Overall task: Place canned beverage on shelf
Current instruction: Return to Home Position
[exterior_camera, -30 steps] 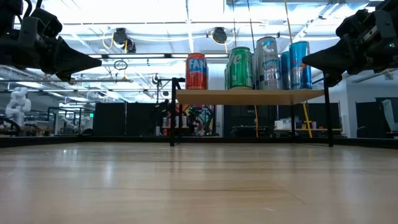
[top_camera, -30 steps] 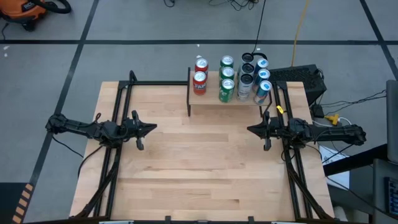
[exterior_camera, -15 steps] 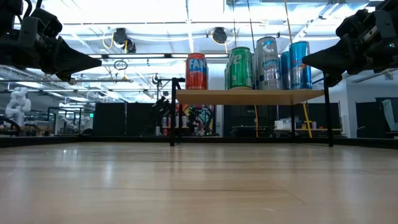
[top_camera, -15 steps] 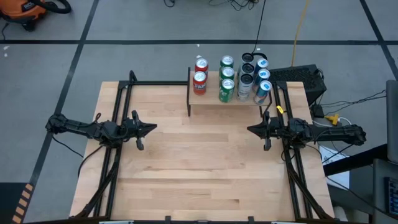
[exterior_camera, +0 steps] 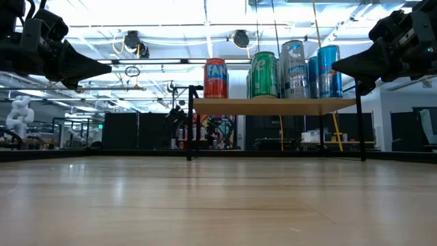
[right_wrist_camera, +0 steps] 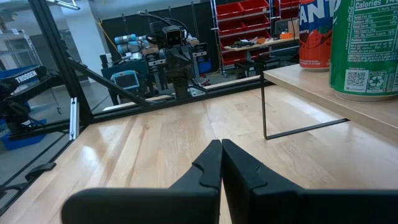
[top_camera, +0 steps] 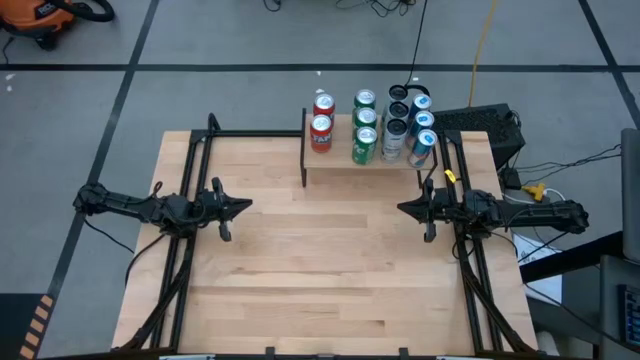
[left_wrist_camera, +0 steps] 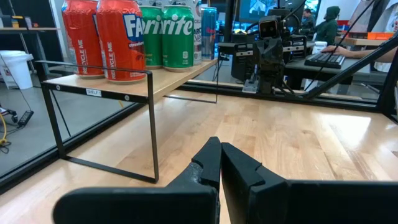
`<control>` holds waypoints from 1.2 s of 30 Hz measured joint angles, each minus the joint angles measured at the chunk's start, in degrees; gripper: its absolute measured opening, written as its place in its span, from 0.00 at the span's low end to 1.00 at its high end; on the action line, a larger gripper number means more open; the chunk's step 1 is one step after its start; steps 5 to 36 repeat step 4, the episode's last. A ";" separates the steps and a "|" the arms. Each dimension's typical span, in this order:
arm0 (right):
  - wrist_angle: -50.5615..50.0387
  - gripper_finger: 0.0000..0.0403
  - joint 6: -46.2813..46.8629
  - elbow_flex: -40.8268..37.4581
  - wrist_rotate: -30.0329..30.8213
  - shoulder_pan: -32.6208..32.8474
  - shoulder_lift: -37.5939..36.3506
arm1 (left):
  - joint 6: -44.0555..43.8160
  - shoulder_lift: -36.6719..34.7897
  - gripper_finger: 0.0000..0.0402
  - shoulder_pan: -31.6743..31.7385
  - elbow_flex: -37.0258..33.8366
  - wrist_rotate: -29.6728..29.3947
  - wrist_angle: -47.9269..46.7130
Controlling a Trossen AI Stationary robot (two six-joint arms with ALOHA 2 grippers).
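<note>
Desk (top_camera: 330, 270) is carrying the shelf (top_camera: 340, 150) at its far edge, right of centre. The shelf's long axis is running left-right along that edge, with its plank top sitting level on thin black legs.

All cans are standing upright on the shelf in files running front to back:
- The two red cans (top_camera: 321, 126) are sitting near the left end.
- The green cans (top_camera: 364, 135) are sitting at the middle, with a gap of bare plank between them and the red.
- The dark-topped cans (top_camera: 396, 125) and blue cans (top_camera: 422, 130) are packing the right end, tight together and close to the edge.

An open stretch of desk is lying in front of the shelf and between the arms.

Left tool (top_camera: 243, 207) is hovering over the left side of the desk, pointing inward with its fingers pressed together and gripping nothing. Right tool (top_camera: 403, 208) is mirroring it on the right side, also pinched closed on nothing. Left is sitting well apart from the shelf, right is close to its front right corner, and both are above desk level.

Nothing is changing against the earlier frames: arms, cans and shelf are all staying put.
</note>
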 joint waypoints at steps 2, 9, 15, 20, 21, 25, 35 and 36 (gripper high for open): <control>-0.02 0.00 -0.01 0.00 0.02 0.02 0.00 | 0.00 -0.02 0.03 0.00 0.00 0.00 0.00; -0.01 0.00 -0.01 0.00 0.02 0.01 0.02 | 0.00 0.00 0.03 0.00 0.00 0.00 0.00; -0.01 0.00 -0.01 0.00 0.02 0.01 0.02 | 0.00 0.00 0.03 0.00 0.00 0.00 0.00; -0.01 0.00 -0.01 0.00 0.02 0.01 0.02 | 0.00 0.00 0.03 0.00 0.00 0.00 0.00; -0.01 0.00 -0.01 0.00 0.02 0.01 0.02 | 0.00 0.00 0.03 0.00 0.00 0.00 0.00; -0.01 0.00 -0.01 0.00 0.02 0.01 0.02 | 0.00 0.00 0.03 0.00 0.00 0.00 0.00; -0.01 0.00 -0.01 0.00 0.02 0.01 0.02 | 0.00 0.00 0.03 0.00 0.00 0.00 0.00; -0.01 0.00 -0.01 0.00 0.02 0.01 0.02 | 0.00 0.00 0.03 0.00 0.00 0.00 0.00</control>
